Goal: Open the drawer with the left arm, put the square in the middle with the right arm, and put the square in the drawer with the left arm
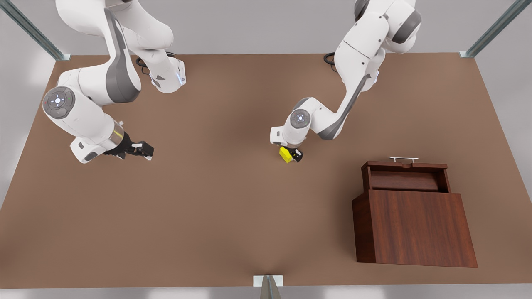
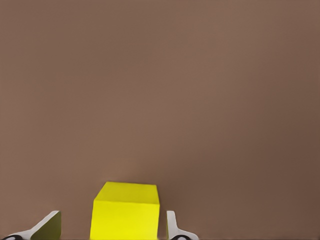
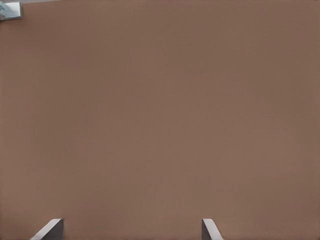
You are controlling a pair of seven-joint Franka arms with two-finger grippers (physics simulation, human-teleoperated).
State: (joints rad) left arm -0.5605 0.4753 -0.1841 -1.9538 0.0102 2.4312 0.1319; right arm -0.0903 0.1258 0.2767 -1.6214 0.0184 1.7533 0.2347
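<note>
While the drawer (image 1: 405, 179) stands open, left gripper (image 1: 293, 155) straddles the square (image 1: 285, 154).

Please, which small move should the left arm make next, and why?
Probably shut the left pincer on the small bright yellow cube: it sits between the open fingers with a gap. The reddish-brown wooden drawer is already pulled out. The right pincer waits open at the front view's left.

Counter and frame

Brown counter (image 1: 216, 216) — metal struts at far corners (image 1: 35, 31), (image 1: 494, 29); a pale bracket, perhaps, on the near edge (image 1: 268, 281).
</note>
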